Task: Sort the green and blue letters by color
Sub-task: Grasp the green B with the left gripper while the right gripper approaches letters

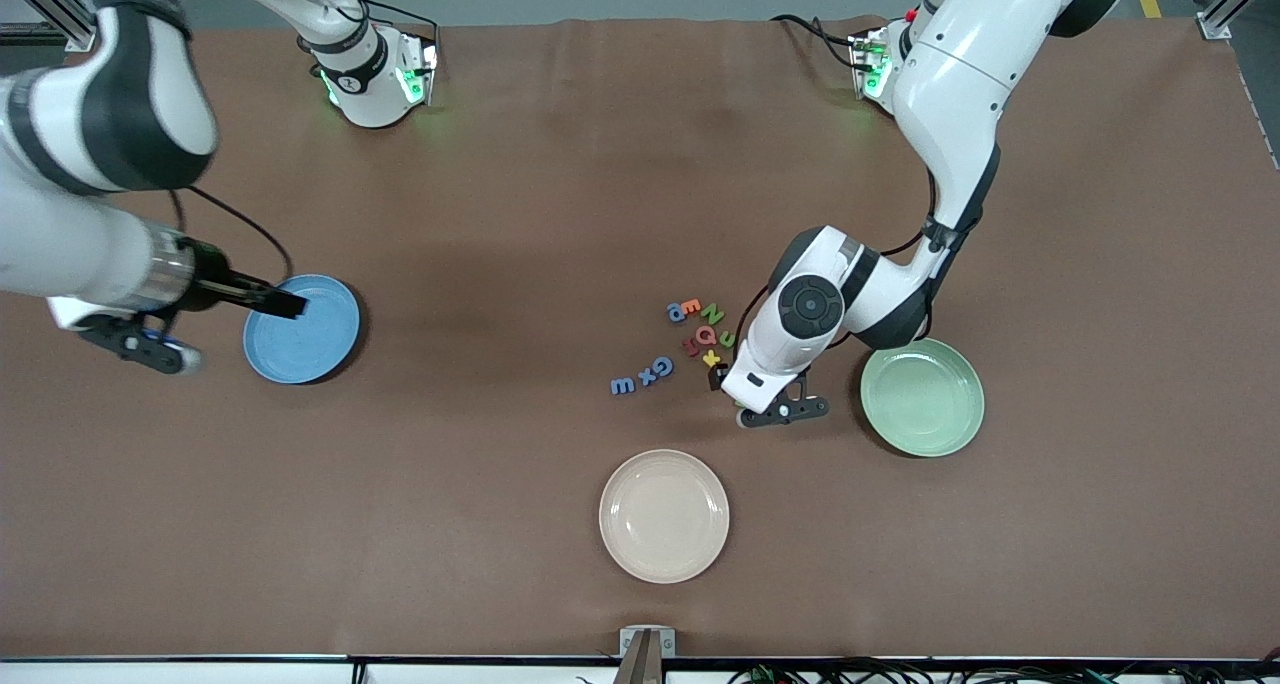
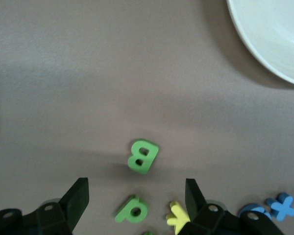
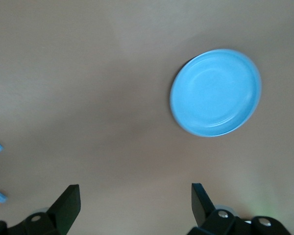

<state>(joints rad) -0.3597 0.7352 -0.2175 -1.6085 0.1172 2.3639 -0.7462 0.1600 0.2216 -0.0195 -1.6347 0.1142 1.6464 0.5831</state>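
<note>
The letters lie in a cluster mid-table. Blue ones (image 1: 648, 373) sit on the cluster's side toward the right arm's end, with a blue one (image 1: 677, 311) farther back. A green N (image 1: 712, 314) and another green letter (image 1: 728, 339) lie beside my left hand. My left gripper (image 1: 722, 378) is open, low over the cluster. In the left wrist view a green P (image 2: 132, 209) lies between the fingers of the left gripper (image 2: 136, 183), a green B (image 2: 142, 156) just past it. My right gripper (image 1: 287, 304) is open and empty, up over the blue plate (image 1: 318, 339), and also shows in its wrist view (image 3: 134, 190).
Orange, pink, red and yellow letters (image 1: 706, 336) are mixed into the cluster; a yellow one (image 2: 178, 218) lies below a left finger. A green plate (image 1: 922, 397) lies beside the left hand. A beige plate (image 1: 664, 515) lies nearer the front camera.
</note>
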